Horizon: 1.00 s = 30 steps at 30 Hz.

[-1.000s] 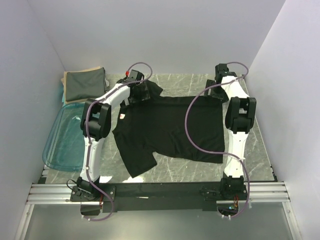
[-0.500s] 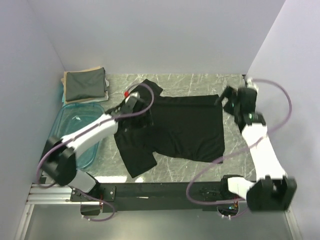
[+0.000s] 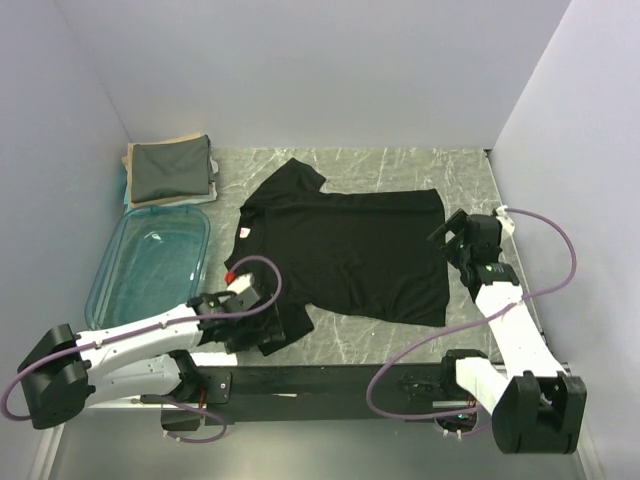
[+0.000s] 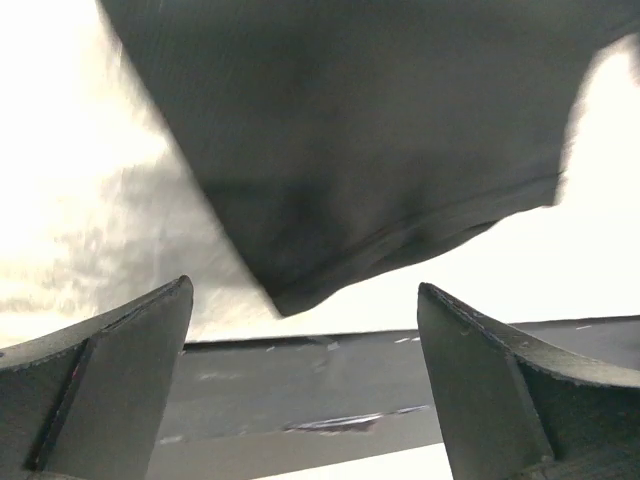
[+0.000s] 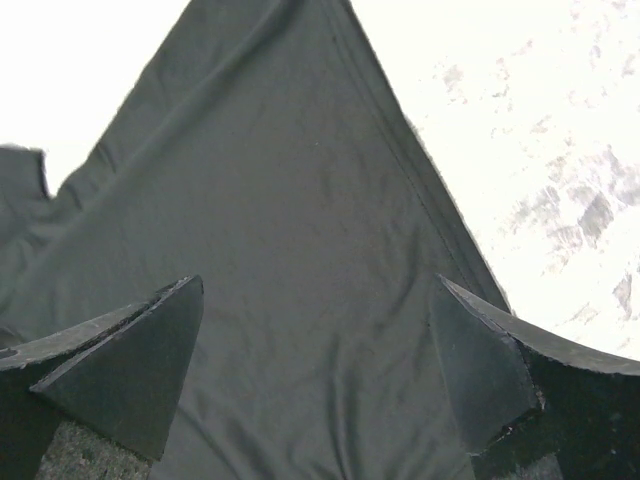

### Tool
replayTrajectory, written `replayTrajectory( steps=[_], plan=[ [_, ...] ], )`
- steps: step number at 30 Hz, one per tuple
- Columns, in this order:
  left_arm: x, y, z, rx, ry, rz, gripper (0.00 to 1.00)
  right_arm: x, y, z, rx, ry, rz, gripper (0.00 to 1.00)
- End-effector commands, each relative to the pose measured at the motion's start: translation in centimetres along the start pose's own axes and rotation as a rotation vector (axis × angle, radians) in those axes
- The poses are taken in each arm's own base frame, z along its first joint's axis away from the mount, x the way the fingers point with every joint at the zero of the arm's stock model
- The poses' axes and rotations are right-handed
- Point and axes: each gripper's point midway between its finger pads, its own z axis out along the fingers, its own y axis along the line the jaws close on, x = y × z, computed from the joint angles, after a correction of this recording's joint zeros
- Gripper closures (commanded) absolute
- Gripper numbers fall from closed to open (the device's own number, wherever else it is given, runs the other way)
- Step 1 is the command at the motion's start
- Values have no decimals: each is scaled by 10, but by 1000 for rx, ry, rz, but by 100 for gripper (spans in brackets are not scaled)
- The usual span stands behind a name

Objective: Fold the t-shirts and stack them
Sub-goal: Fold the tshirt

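The black t-shirt [image 3: 350, 250] lies spread flat on the table [image 3: 380, 345]. The left gripper [image 3: 262, 322] gapes empty over the sleeve by the near edge. The right gripper [image 3: 452, 236] gapes empty over the hem nearest the right edge.

Soft, even overhead light; wrist views overexposed white across the table [image 5: 560, 150], slightly blurred.

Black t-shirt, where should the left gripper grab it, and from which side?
Probably the near sleeve, at its hem, approached low from the robot's side. The black t-shirt lies spread flat, so only edges offer a pinch, and this free edge sits ahead of the open left gripper.
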Motion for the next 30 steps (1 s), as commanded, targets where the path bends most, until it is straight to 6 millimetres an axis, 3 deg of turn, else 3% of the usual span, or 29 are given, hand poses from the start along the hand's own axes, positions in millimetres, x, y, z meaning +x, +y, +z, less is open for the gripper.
replayTrajectory(
  steps=[1,5,7,10,13,14,16,19,27,30],
  plan=[
    [24,-7,2,53,71,-92,1,-20,2,-6,-23,-120,107,0],
    [22,9,10,-22,36,-95,9,-22,-1,-8,-22,-144,109,0],
    [19,6,11,-26,24,-87,13,-19,-2,-7,-16,-131,97,1],
    [16,6,15,-57,16,-67,28,-12,-4,-6,-11,-94,84,2],
    [18,12,17,-104,28,-51,51,-4,-9,-6,8,-73,92,3],
    [17,11,16,-112,29,-49,75,0,-15,-7,25,-67,104,3],
    [18,8,13,-98,40,-24,99,4,-17,-10,26,-56,130,2],
    [19,10,9,-91,46,-2,99,14,-28,-16,59,-38,146,3],
    [19,8,4,-83,59,46,99,71,-80,-43,215,97,176,4],
    [18,-2,4,-37,60,56,99,89,-82,-46,197,163,189,4]
  ],
)
